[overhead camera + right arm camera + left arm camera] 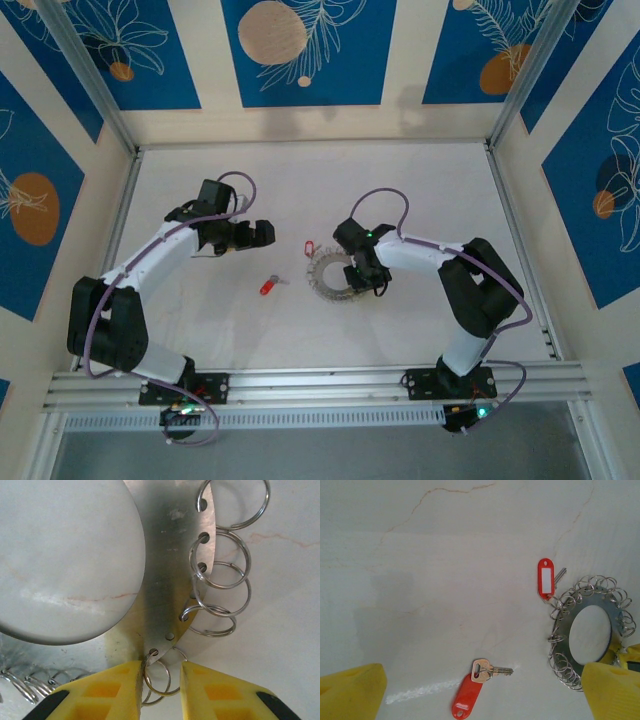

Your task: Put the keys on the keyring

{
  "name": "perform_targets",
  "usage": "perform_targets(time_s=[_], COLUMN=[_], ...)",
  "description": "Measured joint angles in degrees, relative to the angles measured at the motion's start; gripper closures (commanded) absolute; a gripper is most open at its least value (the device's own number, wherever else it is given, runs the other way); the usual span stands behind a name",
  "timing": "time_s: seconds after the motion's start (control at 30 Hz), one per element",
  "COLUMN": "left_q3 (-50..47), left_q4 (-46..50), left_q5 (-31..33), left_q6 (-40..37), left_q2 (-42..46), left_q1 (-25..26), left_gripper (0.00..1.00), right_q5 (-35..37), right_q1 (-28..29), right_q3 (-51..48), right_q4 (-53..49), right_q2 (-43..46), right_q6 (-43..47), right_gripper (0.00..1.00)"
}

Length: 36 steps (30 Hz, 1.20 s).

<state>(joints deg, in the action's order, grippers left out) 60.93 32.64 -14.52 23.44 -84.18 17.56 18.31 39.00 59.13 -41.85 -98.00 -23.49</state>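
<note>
Left gripper is hovering over the table w/ jaws standing wide apart, holding nothing. In its wrist cam the yellow fingers are sitting at the two bottom corners.

Keyring is lying flat on the table, centre-right, its rim strung w/ lots of small wire loops.

Right gripper is sitting low at the keyring's right edge, over the rim. In its wrist cam the fingertips are standing only narrowly apart, straddling one small loop at the plate's edge. One fingertip seems to be touching that loop, but can't tell if it's actually being pinched.

Both keys are lying loose on the table, neither on the keyring. Key w/ solid red tag is lying btwn the two grippers, left of the keyring & clear of it. Key w/ white-centred red tag is lying just beside the keyring's far-left rim, its lower end right by the outer loops.
</note>
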Motion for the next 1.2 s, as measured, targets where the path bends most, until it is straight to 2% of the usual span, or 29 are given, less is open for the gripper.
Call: perform_targets(time_s=[0.1,0.33,0.6,0.8,0.97,1.03,1.1,1.2], left_q3=[0.00,0.22,0.55,0.63,0.63,0.63,0.63,0.63], left_q4=[0.00,0.00,0.00,0.02,0.04,0.02,0.04,0.07], left_q5=[0.00,0.02,0.15,0.24,0.72,1.07,1.09,1.25], left_q6=[0.00,0.00,-0.02,-0.02,-0.04,-0.04,-0.07,-0.07], left_q2=[0.00,0.00,0.00,0.00,0.00,0.00,0.00,0.00], left_q1=[0.00,0.04,0.26,0.26,0.35,0.37,0.37,0.37], left_gripper=[0.00,0.00,0.00,0.00,0.00,0.00,0.00,0.00], right_q5=[1.29,5.75,7.06,5.49,1.73,0.55,-0.61,-4.22], right_q1=[0.17,1.75,2.54,2.25,1.29,0.37,-1.07,-4.87], right_q3=[0.00,0.44,1.97,2.86,2.25,0.90,-1.73,-8.15], right_q4=[-0.22,-2.91,-4.02,-3.76,-1.60,0.11,2.40,7.34], right_q2=[0.00,-0.57,-2.45,-2.29,1.73,4.92,8.48,13.86], right_q6=[-0.09,-0.26,-0.22,-1.46,-5.79,-8.74,-12.15,-18.16], right_gripper=[0.66,0.66,0.65,0.65,0.65,0.62,0.59,0.60])
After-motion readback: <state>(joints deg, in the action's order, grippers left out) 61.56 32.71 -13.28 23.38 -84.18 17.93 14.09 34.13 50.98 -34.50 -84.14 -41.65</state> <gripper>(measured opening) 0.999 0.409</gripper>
